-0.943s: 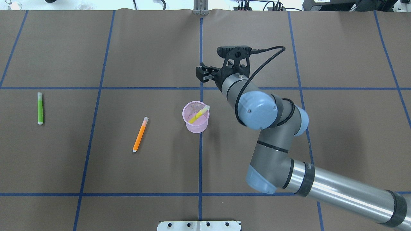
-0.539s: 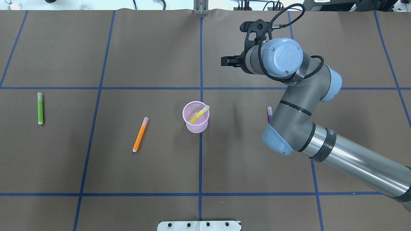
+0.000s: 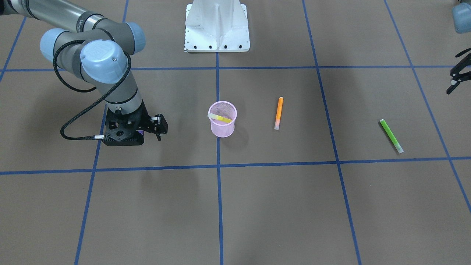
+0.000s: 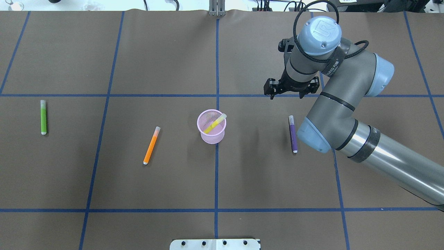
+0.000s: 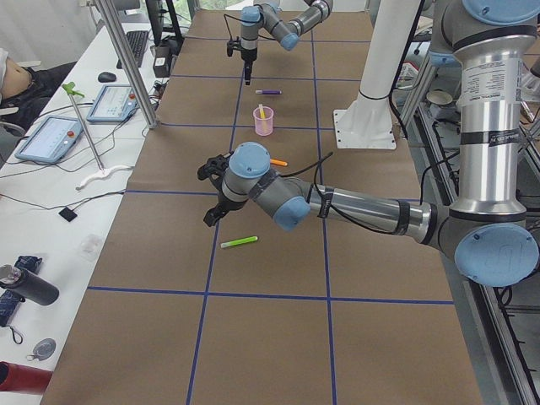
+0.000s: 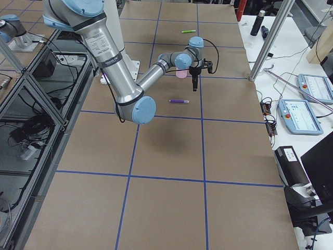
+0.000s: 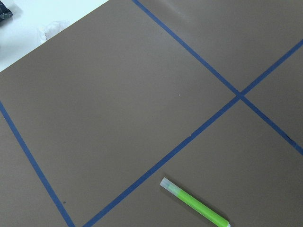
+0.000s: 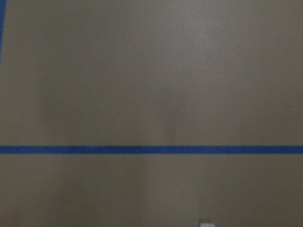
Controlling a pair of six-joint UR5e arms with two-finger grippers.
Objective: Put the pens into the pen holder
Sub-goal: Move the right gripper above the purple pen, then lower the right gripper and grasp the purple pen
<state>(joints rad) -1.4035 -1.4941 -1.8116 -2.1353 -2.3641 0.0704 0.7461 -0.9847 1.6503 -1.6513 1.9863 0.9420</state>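
The pink mesh pen holder stands at the table's centre with the yellow pen leaning inside it. The purple pen lies to its right. The orange pen and the green pen lie to its left. My right gripper points down, open and empty, just beyond the purple pen's cap end. My left gripper hovers open beside the green pen, outside the overhead view.
The white robot base sits at the table's near edge. Blue tape lines grid the brown table. Past the far edge there are metal posts and a bench with tablets.
My right arm has swung right, away from the pen holder, and its wrist has turned to point downward. The purple pen, hidden under the arm before, now shows fully.
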